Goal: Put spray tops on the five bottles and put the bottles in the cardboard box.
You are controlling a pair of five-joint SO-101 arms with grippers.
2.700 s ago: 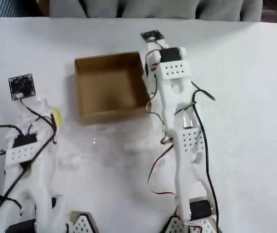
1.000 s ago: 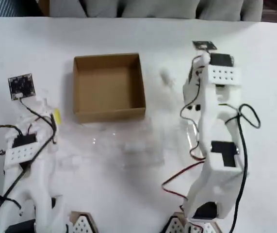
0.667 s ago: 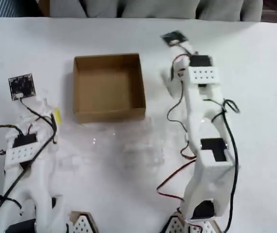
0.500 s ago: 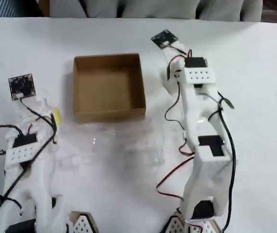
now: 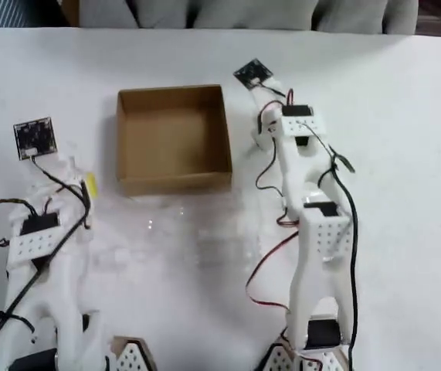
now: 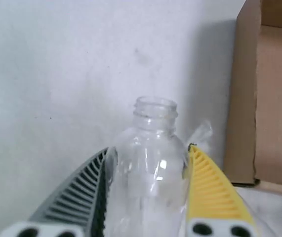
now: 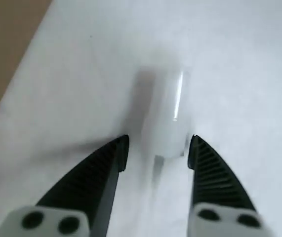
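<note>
1. The left gripper (image 6: 149,150) is closed on a clear bottle (image 6: 148,182), with the grey finger and the yellow finger pressed against 2 opposite sides of its body. We judge the grip sits high on the body so that the threaded neck is left free.
2. The bottle's neck is open and has no spray top on it. The bottle is just beside the outer wall of the box (image 6: 242,98), on the left arm's side. We cannot tell whether it is upright or tilted.
3. The right gripper (image 7: 159,140) is open, and its 2 black fingers stand apart on either side of a pale rounded piece (image 7: 168,113). We take this piece for a spray top, though it is blurred. We cannot tell whether either finger touches it, and nothing is gripped yet.
4. That piece lies on the table (image 5: 405,116) just beside the box (image 5: 174,184), on the right arm's side.
5. As we read it, 1 arm holds a bottle ready while the other is placed to pick up a top for it. The box sits between the 2 arms, where either could reach it.
6. Faint clear shapes (image 5: 212,239) lie on the table on the near side of the box. They are probably more bottles, but they are too faint to count. No bottle is in the box yet, so we judge the task to be at an early stage.
</note>
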